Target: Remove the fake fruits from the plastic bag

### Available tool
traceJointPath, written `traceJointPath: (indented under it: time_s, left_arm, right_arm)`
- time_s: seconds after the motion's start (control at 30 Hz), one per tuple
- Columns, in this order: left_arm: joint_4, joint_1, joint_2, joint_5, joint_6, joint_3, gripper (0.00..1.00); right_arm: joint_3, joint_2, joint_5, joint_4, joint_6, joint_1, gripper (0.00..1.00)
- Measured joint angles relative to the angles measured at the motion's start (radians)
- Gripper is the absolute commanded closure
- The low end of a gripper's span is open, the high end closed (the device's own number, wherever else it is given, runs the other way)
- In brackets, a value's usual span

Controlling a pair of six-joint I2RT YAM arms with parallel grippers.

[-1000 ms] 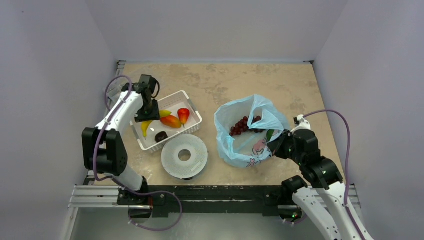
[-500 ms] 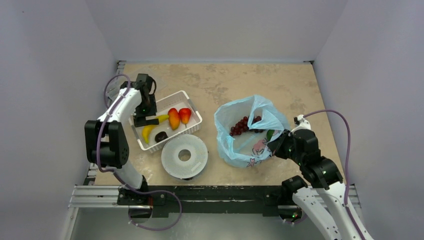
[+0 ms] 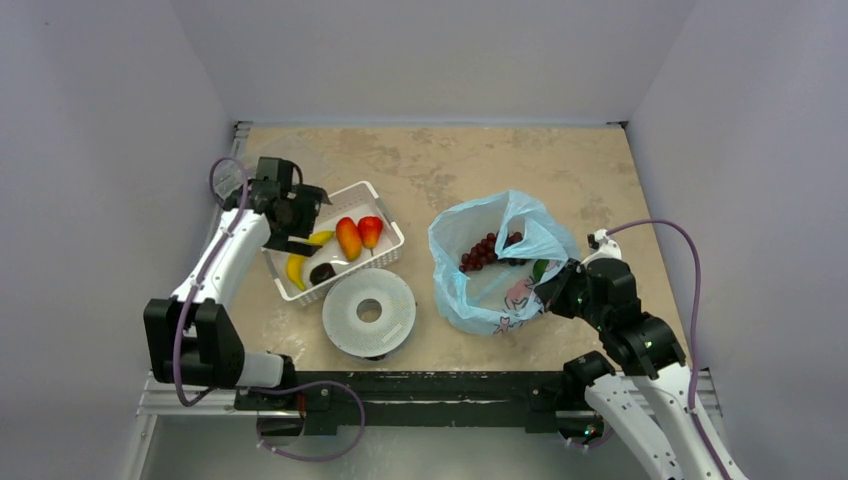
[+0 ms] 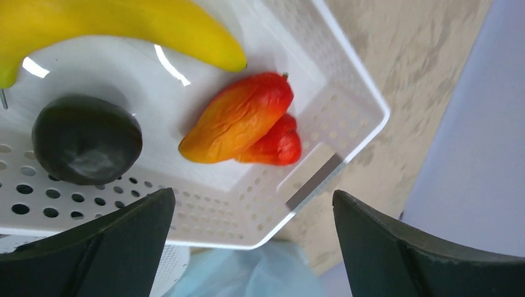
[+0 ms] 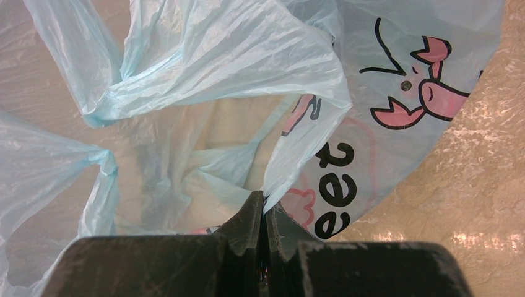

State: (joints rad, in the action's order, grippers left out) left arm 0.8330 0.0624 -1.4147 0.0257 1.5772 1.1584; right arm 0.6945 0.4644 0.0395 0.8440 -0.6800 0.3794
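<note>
Currently the left gripper (image 3: 303, 212) hangs over the white basket (image 3: 388, 258), fingers spread wide and holding nothing. The basket contains a banana (image 4: 124, 25), a mango (image 4: 238, 116), a red strawberry-like piece (image 4: 278, 141) and a dark round fruit (image 4: 85, 138). The right gripper (image 5: 265, 213) pinches the rim of the plastic bag (image 3: 485, 300). Grapes (image 3: 480, 252) lie inside the bag.

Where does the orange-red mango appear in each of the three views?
Top external: orange-red mango lies in the white basket, left of centre, beside the red fruit.
Left wrist: mango at centre, overlapping the red fruit.
Right wrist: not in view.
Shared landmark: the white basket.
</note>
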Motion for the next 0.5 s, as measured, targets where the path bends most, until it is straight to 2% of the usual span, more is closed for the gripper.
traceJointPath:
  time_s: [0.13,0.3,0.5]
  left_arm:
    - [-0.064,0.075,0.081,-0.059,-0.182,-0.084,0.0]
    - [-0.21,0.246,0.239,-0.18,-0.385,-0.23,0.03]
    - [-0.361,0.372,0.36,-0.344,-0.584,-0.272,0.06]
  right_arm:
    - [0.0,0.005,0.0,0.0,0.0,0.0,1.0]
    - [0.0,0.038,0.018,0.001,-0.019,0.0,1.0]
    - [-0.086,0.151,-0.007,-0.031,-0.111,0.0,1.0]
